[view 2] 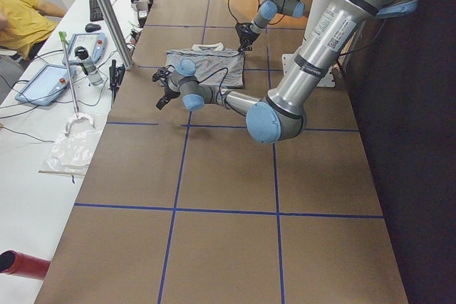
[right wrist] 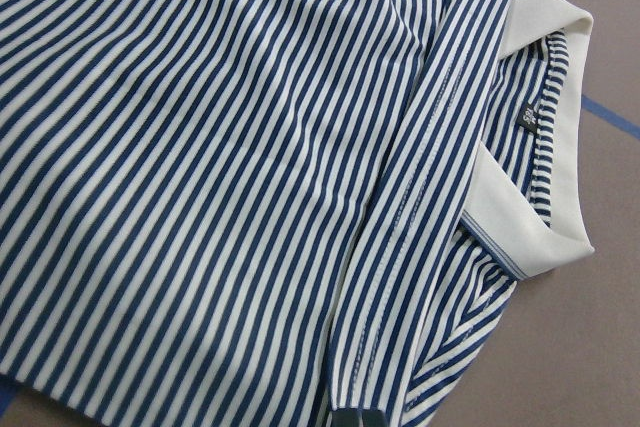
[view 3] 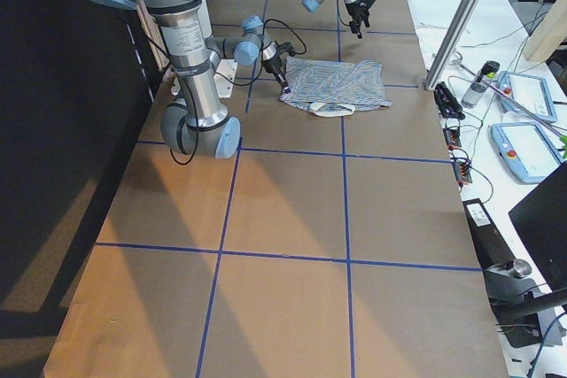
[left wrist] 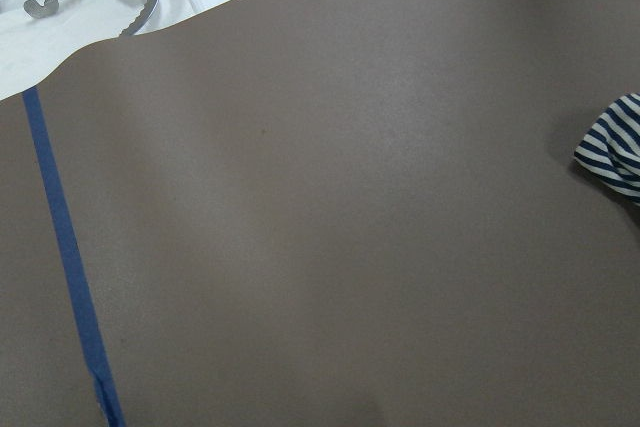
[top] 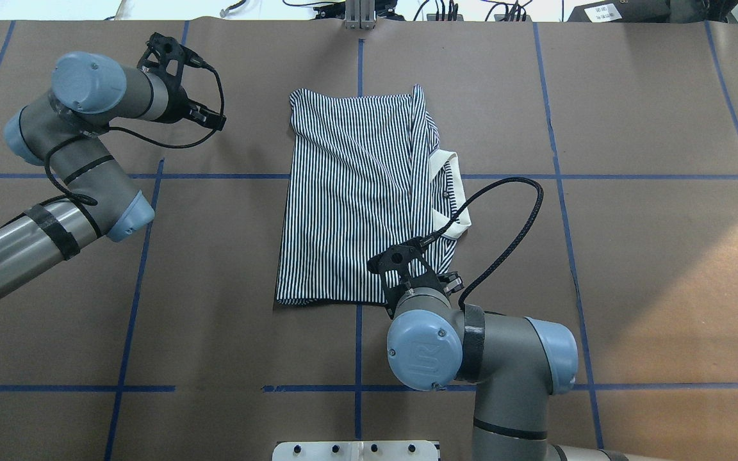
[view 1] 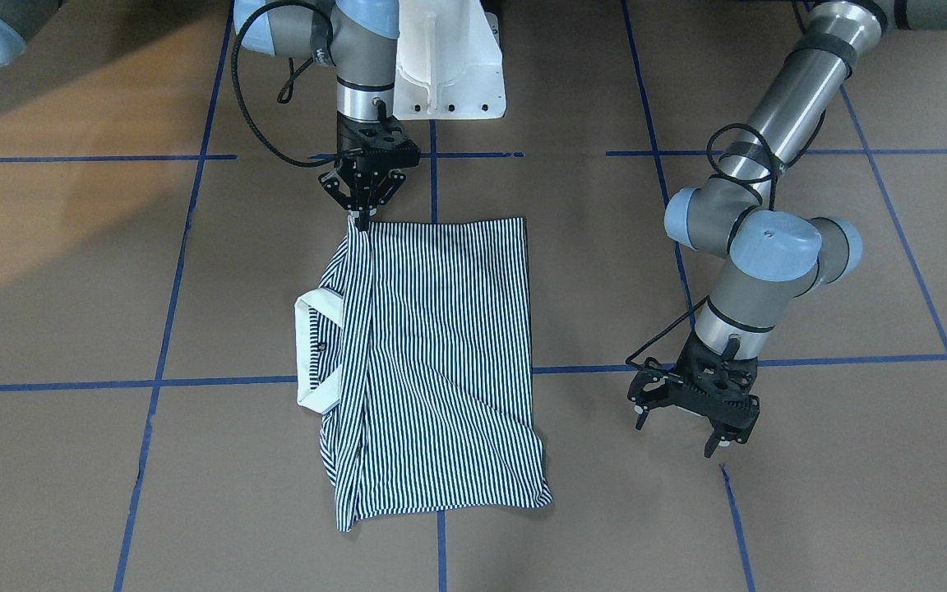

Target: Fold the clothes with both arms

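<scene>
Polo shirt of navy-and-white stripes (view 1: 441, 353) lies folded lengthwise; the cross fold is left, I think. Black right gripper (view 1: 361, 215) pinches its corner; black left gripper (view 1: 679, 429) hangs spread, apart.

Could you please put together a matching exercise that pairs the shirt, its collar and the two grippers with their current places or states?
Things:
1. polo shirt
2. collar
3. left gripper
4. right gripper

Places or states:
A. open, over bare table beside the shirt
B. cream, sticking out at one side edge
C. shut on the shirt corner nearest the robot
D. striped, lying partly folded

Pairs: 1-D, 2-B, 3-A, 4-C
</scene>
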You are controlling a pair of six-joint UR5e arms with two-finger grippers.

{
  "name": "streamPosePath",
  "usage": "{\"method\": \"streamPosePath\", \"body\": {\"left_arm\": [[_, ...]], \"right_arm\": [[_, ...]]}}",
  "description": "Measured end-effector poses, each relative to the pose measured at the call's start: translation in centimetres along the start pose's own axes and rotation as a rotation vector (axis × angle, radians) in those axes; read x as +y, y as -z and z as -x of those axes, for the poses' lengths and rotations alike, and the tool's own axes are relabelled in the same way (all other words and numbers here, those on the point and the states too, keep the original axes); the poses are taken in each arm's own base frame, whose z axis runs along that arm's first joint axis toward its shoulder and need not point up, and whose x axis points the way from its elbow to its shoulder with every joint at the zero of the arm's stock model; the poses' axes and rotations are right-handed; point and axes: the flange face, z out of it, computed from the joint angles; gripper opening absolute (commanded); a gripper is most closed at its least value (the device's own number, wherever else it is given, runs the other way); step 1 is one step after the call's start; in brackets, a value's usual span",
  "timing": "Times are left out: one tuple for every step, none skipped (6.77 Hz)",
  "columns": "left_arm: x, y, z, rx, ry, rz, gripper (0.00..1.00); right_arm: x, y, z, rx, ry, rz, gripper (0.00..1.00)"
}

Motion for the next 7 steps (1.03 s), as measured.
{"method": "streamPosePath", "body": {"left_arm": [[0.0, 0.0, 0.0, 0.000, 0.000, -0.001, 1.00], [0.0, 0.0, 0.0, 0.001, 0.000, -0.001, 1.00], [0.0, 0.0, 0.0, 0.001, 0.000, -0.001, 1.00], [0.0, 0.0, 0.0, 0.001, 0.000, -0.002, 1.00], [0.0, 0.0, 0.0, 0.001, 0.000, -0.001, 1.00], [0.1, 0.0, 0.0, 0.000, 0.000, 0.001, 1.00], [0.2, -0.1, 0.0, 0.000, -0.001, 0.002, 1.00]], "right_arm": [[-0.1, 0.4, -0.7, -0.003, -0.005, -0.002, 0.05], [0.2, 0.6, -1.7, -0.001, -0.010, -0.002, 0.05], [1.0, 0.5, -3.0, 0.009, -0.015, 0.003, 0.07], [2.5, -0.2, -4.4, 0.028, -0.034, 0.018, 0.16], [4.1, -0.7, -5.0, 0.038, -0.073, 0.034, 0.57], [5.7, -0.9, -4.8, 0.041, -0.120, 0.048, 1.00], [6.7, -1.1, -4.7, 0.045, -0.166, 0.056, 1.00]]}}
